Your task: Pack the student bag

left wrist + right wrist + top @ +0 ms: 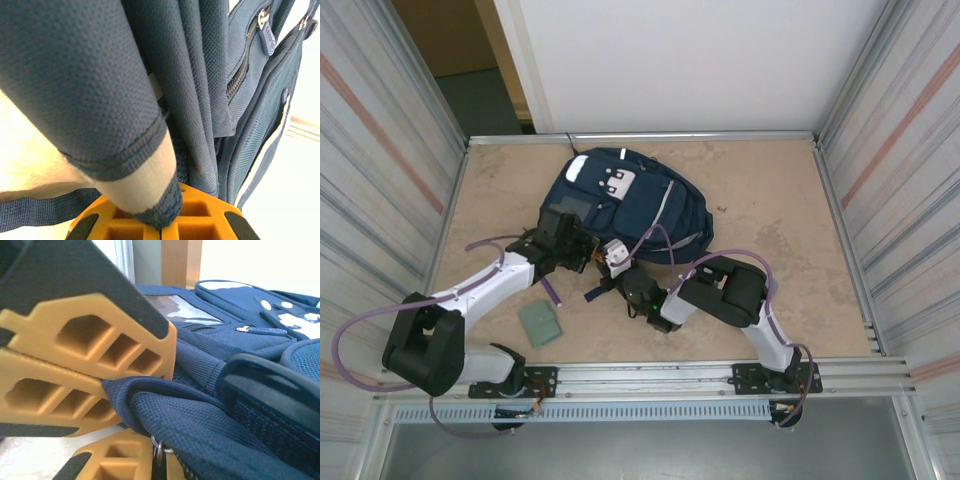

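The student bag [620, 200], navy with white patches, lies flat at the table's middle back. At its near edge my left gripper [582, 250] is shut on a fold of the bag's fabric. In the left wrist view this gripper [167, 227] pinches a navy fold with a pale band, under the bag [200, 75]. My right gripper [617, 262] sits just to the right of it. In the right wrist view my right gripper [159, 460] is closing on a metal zipper pull [157, 447] of the bag [240, 340]. The left gripper [107, 382] clamps the fabric just above.
A small grey-green pouch [540, 323] lies on the table near the left arm's forearm. Metal walls [400, 200] close in both sides. The wooden tabletop [770, 220] is bare to the right of the bag.
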You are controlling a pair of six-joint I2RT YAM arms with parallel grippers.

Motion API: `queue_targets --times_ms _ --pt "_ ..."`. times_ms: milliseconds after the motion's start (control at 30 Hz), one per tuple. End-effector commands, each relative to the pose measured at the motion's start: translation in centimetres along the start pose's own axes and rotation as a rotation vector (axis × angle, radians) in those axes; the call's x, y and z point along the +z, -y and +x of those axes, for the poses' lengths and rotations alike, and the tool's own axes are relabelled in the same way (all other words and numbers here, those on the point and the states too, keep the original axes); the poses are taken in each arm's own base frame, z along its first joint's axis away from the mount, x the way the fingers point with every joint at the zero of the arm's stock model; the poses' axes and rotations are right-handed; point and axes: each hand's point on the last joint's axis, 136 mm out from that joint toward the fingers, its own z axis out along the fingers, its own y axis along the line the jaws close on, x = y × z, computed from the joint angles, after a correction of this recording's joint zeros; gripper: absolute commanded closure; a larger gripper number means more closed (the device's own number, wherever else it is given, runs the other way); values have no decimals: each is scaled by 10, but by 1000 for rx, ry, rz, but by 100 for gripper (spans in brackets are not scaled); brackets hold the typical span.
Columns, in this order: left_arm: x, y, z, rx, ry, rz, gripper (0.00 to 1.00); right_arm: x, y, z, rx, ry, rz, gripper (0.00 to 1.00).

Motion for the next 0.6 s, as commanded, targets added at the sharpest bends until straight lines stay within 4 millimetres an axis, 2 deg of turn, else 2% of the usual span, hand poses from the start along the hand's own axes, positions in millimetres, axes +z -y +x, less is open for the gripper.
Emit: queue_targets --times_ms 0,267,433,567 --pt "-15 2 27 51 -95 4 100 -1 0 -8 -2 21 35 98" --pt "-15 -11 4 86 28 -48 100 -20 12 -6 30 -14 84 100" --pt "-13 -32 -20 102 159 -114 100 -32 23 -6 60 -62 111 100" --pt "-12 -38 -31 76 206 -123 100 -44 33 -5 96 -92 139 100"
